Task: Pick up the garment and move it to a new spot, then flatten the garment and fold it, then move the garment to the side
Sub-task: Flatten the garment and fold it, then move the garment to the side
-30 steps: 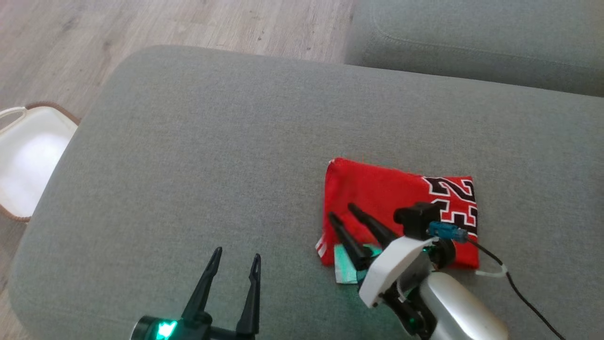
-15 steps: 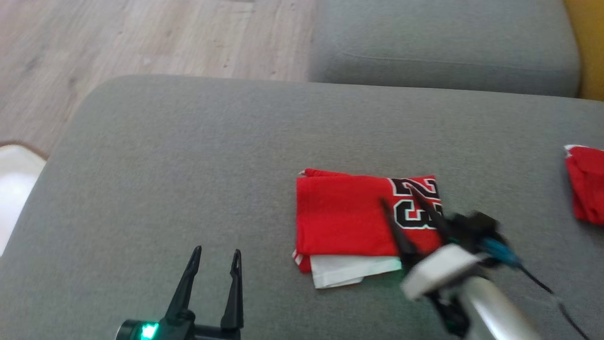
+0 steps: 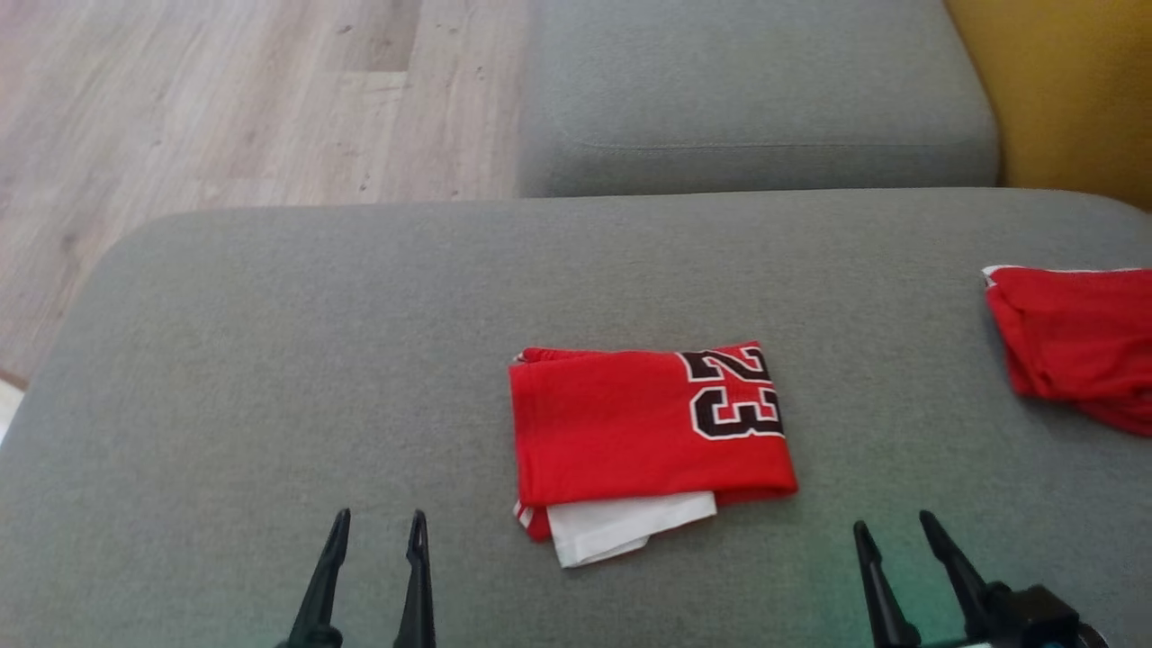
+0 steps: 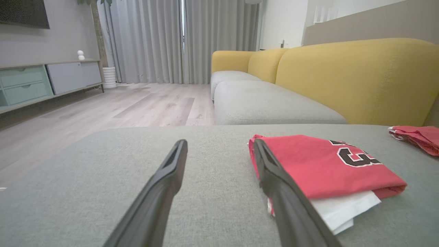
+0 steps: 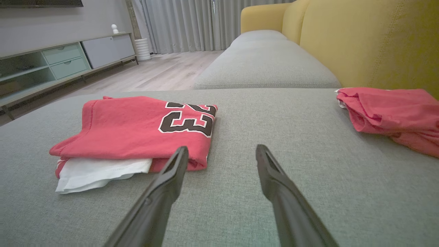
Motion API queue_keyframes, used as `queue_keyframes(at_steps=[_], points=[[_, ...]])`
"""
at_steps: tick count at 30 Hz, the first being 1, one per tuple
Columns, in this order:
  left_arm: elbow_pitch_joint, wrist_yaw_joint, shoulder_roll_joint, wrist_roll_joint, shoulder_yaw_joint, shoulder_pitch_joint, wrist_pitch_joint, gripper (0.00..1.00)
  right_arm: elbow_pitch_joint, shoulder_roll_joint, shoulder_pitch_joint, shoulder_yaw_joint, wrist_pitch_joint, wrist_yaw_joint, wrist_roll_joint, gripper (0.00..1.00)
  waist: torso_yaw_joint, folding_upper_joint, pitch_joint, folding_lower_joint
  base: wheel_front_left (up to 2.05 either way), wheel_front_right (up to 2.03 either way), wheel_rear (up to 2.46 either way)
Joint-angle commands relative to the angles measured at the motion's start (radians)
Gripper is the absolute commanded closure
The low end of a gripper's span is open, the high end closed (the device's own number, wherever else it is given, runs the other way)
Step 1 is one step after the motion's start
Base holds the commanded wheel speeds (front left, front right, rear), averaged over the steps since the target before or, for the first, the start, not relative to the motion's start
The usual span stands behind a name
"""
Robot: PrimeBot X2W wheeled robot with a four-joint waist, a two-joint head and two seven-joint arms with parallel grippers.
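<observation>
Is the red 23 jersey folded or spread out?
Folded. The red jersey lies as a compact rectangle on the grey cushion, with a white layer showing under its near edge.

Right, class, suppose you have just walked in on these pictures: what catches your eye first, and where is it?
A folded red shirt with a black 23, white cloth poking out beneath, lies mid-way on the grey cushion. A second, rumpled red garment sits at the cushion's right edge. The left gripper and right gripper stand open and empty on the near side, flanking the shirt.
</observation>
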Motion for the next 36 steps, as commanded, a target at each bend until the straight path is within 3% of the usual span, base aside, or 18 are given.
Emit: queue_keyframes(at_steps=[1,27,36], points=[[-0.027,0.000,-0.010,-0.007,0.041,-0.018,-0.010,0.00,-0.043,-0.013,-0.036,0.025,-0.013,0.004,-0.007,0.00,-0.014,0.0000,-0.007,0.0001,0.00,0.00,0.00],[-0.014,-0.015,-0.010,-0.018,0.050,-0.018,-0.010,0.00,-0.035,-0.006,-0.040,0.029,-0.014,0.004,-0.012,0.00,-0.007,0.0000,-0.003,0.0001,0.00,0.00,0.00],[-0.024,-0.013,-0.010,-0.025,0.022,-0.049,-0.010,0.00,0.100,-0.034,-0.166,0.072,-0.014,0.004,0.045,0.00,0.021,0.0000,0.060,0.0001,0.00,0.00,0.00]])
